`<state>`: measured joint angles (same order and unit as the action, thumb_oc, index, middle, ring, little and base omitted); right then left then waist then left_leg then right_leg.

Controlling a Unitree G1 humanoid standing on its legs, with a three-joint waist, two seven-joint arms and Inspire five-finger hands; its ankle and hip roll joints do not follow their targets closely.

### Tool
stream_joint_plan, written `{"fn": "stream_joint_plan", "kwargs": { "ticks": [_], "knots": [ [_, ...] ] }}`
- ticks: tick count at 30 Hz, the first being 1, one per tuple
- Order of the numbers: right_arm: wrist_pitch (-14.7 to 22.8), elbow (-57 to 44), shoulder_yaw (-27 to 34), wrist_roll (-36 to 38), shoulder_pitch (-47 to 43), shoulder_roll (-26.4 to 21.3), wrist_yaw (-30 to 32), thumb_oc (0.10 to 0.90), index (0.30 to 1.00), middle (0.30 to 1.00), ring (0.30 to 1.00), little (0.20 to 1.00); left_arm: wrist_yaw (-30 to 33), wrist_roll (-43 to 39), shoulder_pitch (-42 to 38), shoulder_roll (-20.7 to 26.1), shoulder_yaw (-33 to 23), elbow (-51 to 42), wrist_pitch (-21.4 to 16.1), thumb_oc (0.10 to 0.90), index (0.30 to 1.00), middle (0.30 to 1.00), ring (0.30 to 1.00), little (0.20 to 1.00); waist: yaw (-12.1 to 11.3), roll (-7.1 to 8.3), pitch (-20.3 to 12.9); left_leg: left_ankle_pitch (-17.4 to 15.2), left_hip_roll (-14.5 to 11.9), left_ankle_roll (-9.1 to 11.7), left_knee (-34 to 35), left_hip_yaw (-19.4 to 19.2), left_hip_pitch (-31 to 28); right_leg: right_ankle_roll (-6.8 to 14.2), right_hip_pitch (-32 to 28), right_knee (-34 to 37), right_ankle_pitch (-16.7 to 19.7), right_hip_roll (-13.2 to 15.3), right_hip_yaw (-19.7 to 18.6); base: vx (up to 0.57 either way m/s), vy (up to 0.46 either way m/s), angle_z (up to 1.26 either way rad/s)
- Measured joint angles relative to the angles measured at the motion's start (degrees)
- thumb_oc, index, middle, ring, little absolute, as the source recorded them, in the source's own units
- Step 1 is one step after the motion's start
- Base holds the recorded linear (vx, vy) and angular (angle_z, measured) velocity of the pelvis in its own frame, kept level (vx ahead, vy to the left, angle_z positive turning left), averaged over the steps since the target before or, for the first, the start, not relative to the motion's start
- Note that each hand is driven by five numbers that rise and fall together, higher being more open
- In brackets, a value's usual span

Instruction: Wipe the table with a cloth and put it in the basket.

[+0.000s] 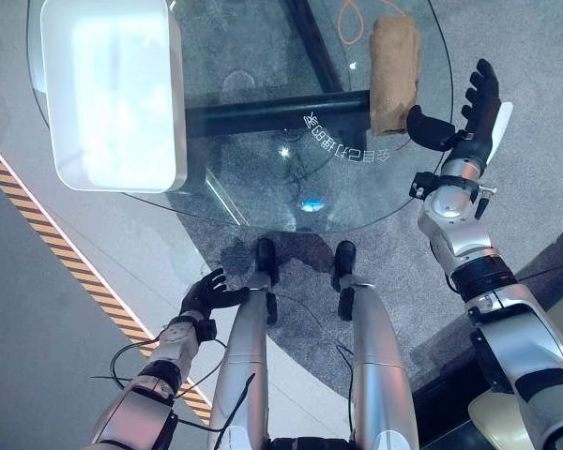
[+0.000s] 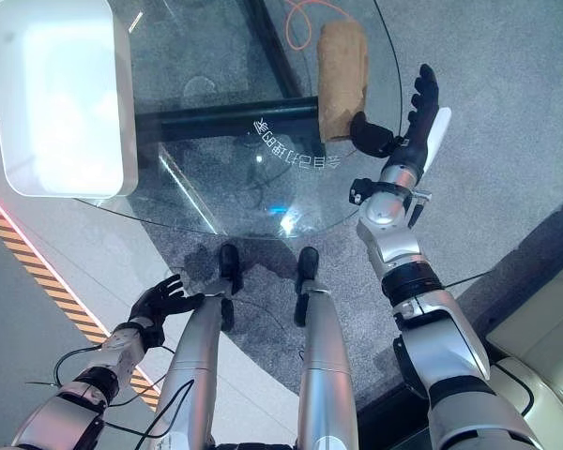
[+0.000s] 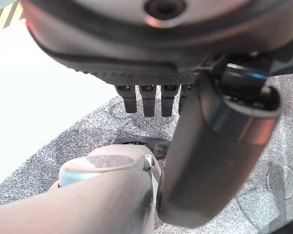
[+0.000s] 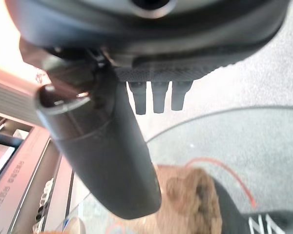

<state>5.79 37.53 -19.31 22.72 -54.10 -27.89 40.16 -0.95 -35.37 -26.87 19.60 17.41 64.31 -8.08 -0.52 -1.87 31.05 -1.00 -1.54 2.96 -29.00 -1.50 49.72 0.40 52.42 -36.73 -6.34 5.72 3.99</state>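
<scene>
Brown folded cloth [image 1: 395,73] lay on round glass desk [image 1: 263,187], near its right edge, well apart from white basket [image 1: 113,94] at left edge. Long axis ran from near edge toward far edge, near end pointing at right hand [image 1: 474,108]. Looked soft, light, limp; likely to sag and unfold if lifted by one end, judged easy to drag on slick glass. Best taken at near end or pressed flat mid-length from above for wiping. Right hand held fingers straight, released, thumb tip touching or just beside near end of cloth; nothing grasped. Left hand [image 1: 206,292] hung low below desk's near edge, fingers relaxed, empty.
</scene>
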Motion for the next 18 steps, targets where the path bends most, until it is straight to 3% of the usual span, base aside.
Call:
{"fn": "stream_joint_plan", "kwargs": {
  "ticks": [13, 18],
  "knots": [
    [-7.58, 0.23, -2.51, 6.96, -3.84, 2.01, -0.57, 0.8, 0.9, 0.9, 0.9, 0.9, 0.03, 0.04, 0.43, -1.05, 0.07, -0.09, 0.16, 0.8, 0.9, 0.9, 0.9, 0.9, -1.41, -0.12, 0.0, 2.45, -0.03, 0.74, 4.15, -0.27, -2.98, -0.92, -1.27, 0.78, 0.17, 0.4, 0.2, 0.01, 0.005, 0.02],
    [-9.44, 1.61, -3.89, 9.52, -4.67, 2.1, -0.6, 0.8, 0.9, 0.9, 0.9, 0.9, 0.01, 0.05, 0.47, -1.54, 1.44, -0.16, 0.17, 0.8, 0.9, 0.9, 0.9, 0.9, -2.17, -1.08, 0.07, 2.5, -0.03, 0.79, 4.25, -0.26, -3.59, -0.85, -1.87, 0.73, 0.22, 0.41, 0.2, 0.0, 0.0, 0.0]
  ]
}}
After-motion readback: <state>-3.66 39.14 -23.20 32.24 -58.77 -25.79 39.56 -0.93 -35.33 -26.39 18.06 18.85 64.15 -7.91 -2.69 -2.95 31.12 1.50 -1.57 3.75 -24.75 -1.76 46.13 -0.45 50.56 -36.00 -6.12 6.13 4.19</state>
